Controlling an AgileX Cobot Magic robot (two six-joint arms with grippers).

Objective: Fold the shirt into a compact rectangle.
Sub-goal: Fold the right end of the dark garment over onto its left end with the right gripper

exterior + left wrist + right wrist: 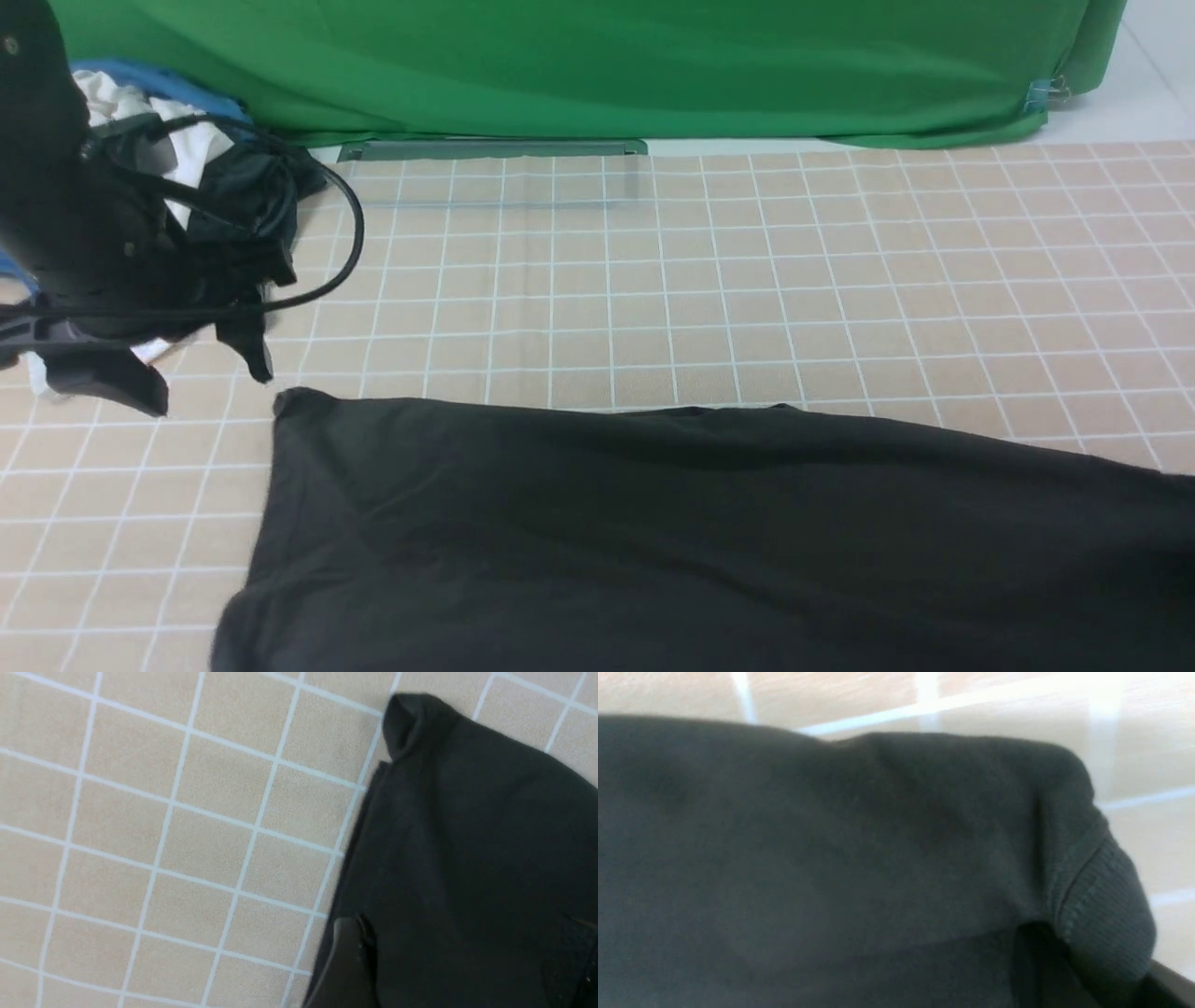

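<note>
— The left gripper [460, 956] is hanging with its jaws wide apart, isn't it? Nothing in them.

— Right, it's gripping nothing. One of its fingers [345, 952] is showing over the left edge of the shirt [709, 532], with the far left corner [411, 718] a little beyond. I'd guess it's waiting there so it can take that edge once the other side is ready.

— And the right gripper [1164, 984]?

— Harder to call. The front view isn't showing it at all, and its own camera is pressed so close to the cloth that I'm only making out a sliver of one finger. A ribbed cuff [1106, 905] is bunching up right against it. The jaws are pinching that cuff, not only closing in on it.

— So where is the shirt lying?

— Spread flat on the checked table [747, 261], along the near side, running from left of centre out past the right edge of the front view. It's looking like one broad, smooth panel, not a compact rectangle yet.

— And that heap behind the left arm?

— A pile [201, 145] of other clothes, sitting well apart at the far left, probably kept out of the folding space.
</note>
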